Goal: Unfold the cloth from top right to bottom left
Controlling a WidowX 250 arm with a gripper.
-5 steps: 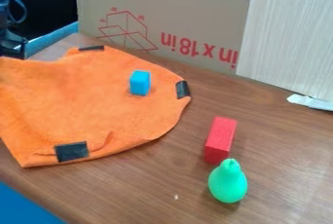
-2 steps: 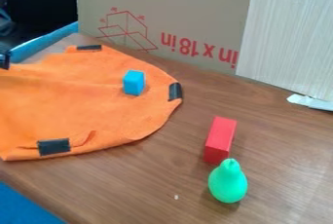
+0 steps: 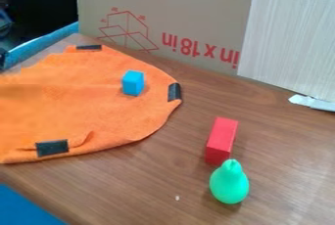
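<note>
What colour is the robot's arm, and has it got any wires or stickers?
The bit of arm at the left edge looks black, with a blocky, straight-sided shape. Higher up, a thin bluish curve might be a wire, but it's too dim to be sure. I can't make out any stickers on that little bit.
</note>
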